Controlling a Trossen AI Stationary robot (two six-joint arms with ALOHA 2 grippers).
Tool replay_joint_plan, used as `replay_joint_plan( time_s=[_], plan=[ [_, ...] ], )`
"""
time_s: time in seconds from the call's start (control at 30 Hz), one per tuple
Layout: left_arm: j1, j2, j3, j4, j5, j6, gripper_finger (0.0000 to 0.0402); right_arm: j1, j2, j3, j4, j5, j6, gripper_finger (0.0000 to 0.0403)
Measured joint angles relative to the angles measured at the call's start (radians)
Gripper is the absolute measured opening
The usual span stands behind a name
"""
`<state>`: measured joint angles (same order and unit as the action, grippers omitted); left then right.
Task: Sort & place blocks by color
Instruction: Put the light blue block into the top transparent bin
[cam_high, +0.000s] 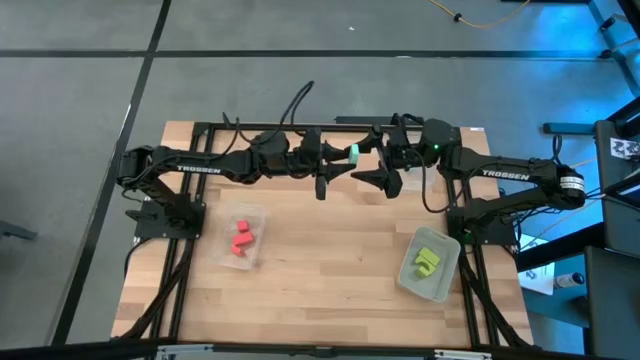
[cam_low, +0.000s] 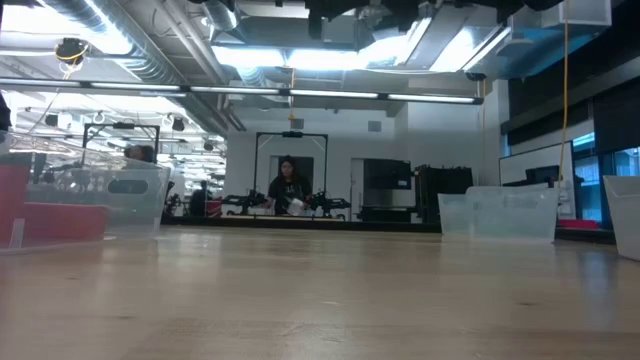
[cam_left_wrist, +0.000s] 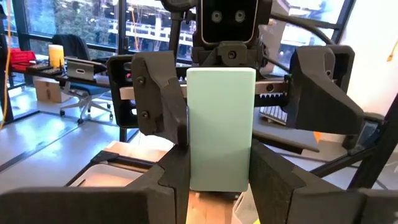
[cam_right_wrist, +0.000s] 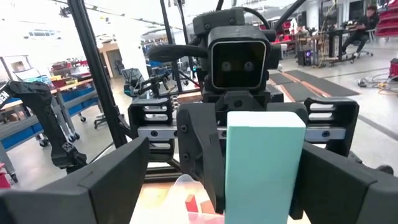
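A mint green block (cam_high: 353, 153) is held high over the table's far middle, between the two arms. My left gripper (cam_left_wrist: 219, 180) is shut on it. My right gripper (cam_right_wrist: 230, 186) faces it from the table's right side, open. Its fingers stand on either side of the block (cam_right_wrist: 264, 165); I cannot tell whether one of them touches it. Red blocks (cam_high: 241, 238) lie in a clear tray on the left. Yellow-green blocks (cam_high: 427, 260) lie in a clear tray on the right. My left gripper pinches the mint block between its two fingers, on the block's two long sides near one end (cam_left_wrist: 217, 177). The fingers come level from the table's left. The block is lifted clear of the table, and most of its length (cam_left_wrist: 219, 112) sticks up above the fingertips.
The clear tray with red blocks (cam_high: 262, 215) stands left of centre, and the clear tray with yellow-green blocks (cam_high: 447, 280) near the right edge. Bare wood (cam_high: 330, 250) lies between them. Cables run along the far edge. A person (cam_low: 288, 188) stands far off in the room.
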<state>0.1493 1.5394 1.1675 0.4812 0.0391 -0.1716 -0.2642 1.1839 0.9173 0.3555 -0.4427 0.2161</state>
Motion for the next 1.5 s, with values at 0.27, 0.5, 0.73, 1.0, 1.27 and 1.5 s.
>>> replay_joint_plan(
  time_s=[0.27, 0.5, 0.73, 1.0, 1.27, 1.5],
  plan=[
    [-0.002, 0.000, 0.000, 0.013, -0.003, -0.006, 0.0118, 0.000, 0.000, 0.000, 0.027, 0.055, 0.034, 0.0358],
    [-0.009, 0.000, 0.000, 0.021, -0.015, -0.038, 0.0118, 0.001, 0.001, -0.001, 0.028, 0.078, 0.113, 0.0358],
    [-0.009, 0.000, 0.000, 0.029, -0.021, -0.063, 0.0118, 0.008, 0.001, -0.001, 0.023, 0.058, 0.022, 0.0358],
    [-0.013, 0.000, 0.000, 0.028, -0.044, -0.032, 0.0118, 0.008, 0.001, -0.001, 0.036, 0.044, 0.035, 0.0358],
    [-0.013, 0.000, 0.000, 0.000, 0.005, -0.028, 0.0118, 0.009, 0.001, -0.001, 0.045, 0.027, 0.036, 0.0357],
    [-0.020, 0.000, 0.000, 0.001, 0.015, 0.010, 0.0118, 0.009, 0.001, -0.002, 0.017, 0.028, 0.082, 0.0298]
  ],
)
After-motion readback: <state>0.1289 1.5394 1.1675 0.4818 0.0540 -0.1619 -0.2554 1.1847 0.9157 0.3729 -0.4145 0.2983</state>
